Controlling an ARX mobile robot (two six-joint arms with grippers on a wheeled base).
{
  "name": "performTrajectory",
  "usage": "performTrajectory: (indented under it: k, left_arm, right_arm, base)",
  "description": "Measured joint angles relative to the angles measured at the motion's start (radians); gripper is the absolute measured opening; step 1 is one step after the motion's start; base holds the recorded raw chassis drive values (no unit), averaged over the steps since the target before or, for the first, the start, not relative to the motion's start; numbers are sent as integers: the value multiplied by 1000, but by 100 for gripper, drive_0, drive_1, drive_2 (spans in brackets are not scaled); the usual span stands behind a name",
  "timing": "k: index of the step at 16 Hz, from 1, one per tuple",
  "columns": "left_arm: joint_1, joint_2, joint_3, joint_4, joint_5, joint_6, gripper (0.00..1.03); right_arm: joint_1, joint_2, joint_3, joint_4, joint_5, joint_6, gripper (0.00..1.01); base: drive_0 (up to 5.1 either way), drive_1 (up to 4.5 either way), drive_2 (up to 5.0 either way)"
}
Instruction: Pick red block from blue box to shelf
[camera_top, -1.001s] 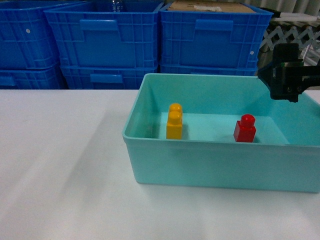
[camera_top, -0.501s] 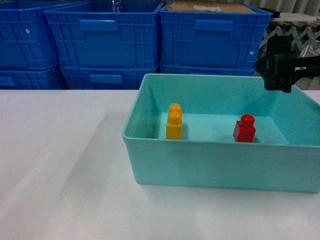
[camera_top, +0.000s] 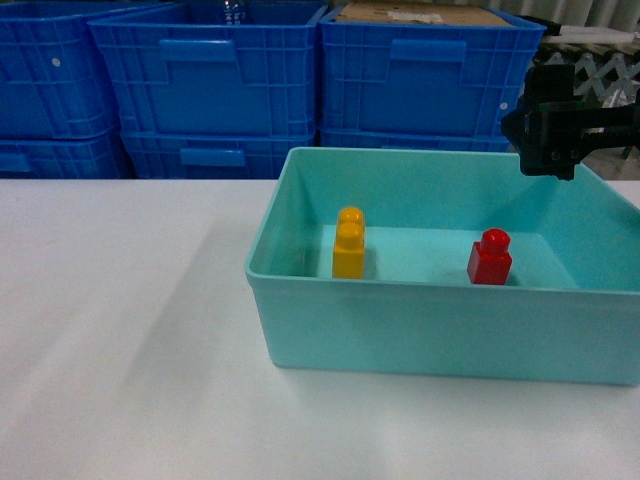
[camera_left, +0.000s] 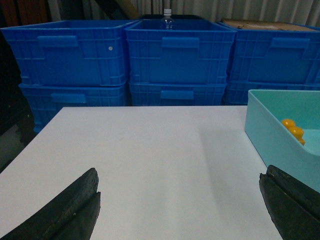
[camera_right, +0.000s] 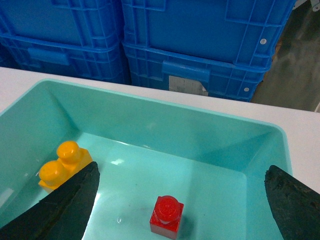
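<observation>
Glossy plastic red block (camera_right: 166, 215), smooth plastic blue box (camera_top: 430, 330)

One red block (camera_top: 489, 257), one yellow block (camera_top: 349, 242), one blue box (camera_top: 420, 320).

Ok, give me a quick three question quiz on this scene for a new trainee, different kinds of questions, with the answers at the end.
1. True or false: the red block lies inside the blue box.
2. Multiple choice: what else sits in the box? A) a yellow block B) a green ball C) a bottle
3. Fill in: in the head view, the right gripper hangs above the box's far ____ corner.

Key
1. True; it stands upright on the box floor.
2. A; left of the red block in the head view.
3. Right; its fingers are spread wide, holding nothing.
</observation>
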Motion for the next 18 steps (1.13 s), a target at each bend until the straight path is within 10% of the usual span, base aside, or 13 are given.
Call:
performTrajectory:
  k: [18]
  left_arm:
    - [0,0,0,0,0,0,98]
  right_arm:
    - [5,-11,-16,4,1,8,98]
  base:
    - [0,0,0]
